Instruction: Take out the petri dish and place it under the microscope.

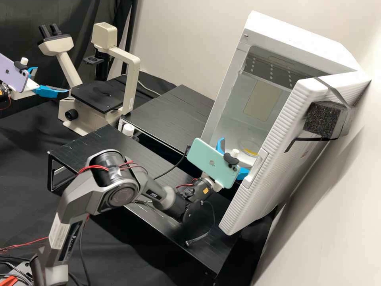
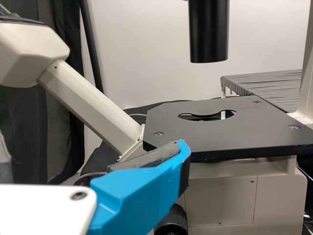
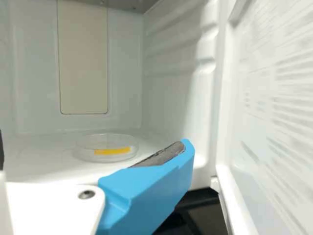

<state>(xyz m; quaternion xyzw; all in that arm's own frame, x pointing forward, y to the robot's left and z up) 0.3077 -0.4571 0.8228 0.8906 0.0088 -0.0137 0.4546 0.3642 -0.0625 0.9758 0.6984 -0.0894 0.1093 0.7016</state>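
While R gripper (image 1: 235, 158) is spread & empty at the mouth of the white cabinet (image 1: 295, 36), petri dish (image 3: 111, 151) lies inside, approx. 2 o'clock in high view. Pick step, prob.; next: ease in, straddle rim, close. Microscope (image 1: 97, 96) at 10 o'clock, L gripper (image 1: 52, 79) near it, also open.

Pale wall (image 1: 178, 35), black curtain (image 1: 20, 24) alongside, low black slatted stands (image 1: 170, 111), dark cloth (image 1: 24, 159)

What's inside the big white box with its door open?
On the floor of the white box sits a clear, round petri dish with a yellow strip. A beige panel is behind it. In the high view, the open door covers part of the inside.
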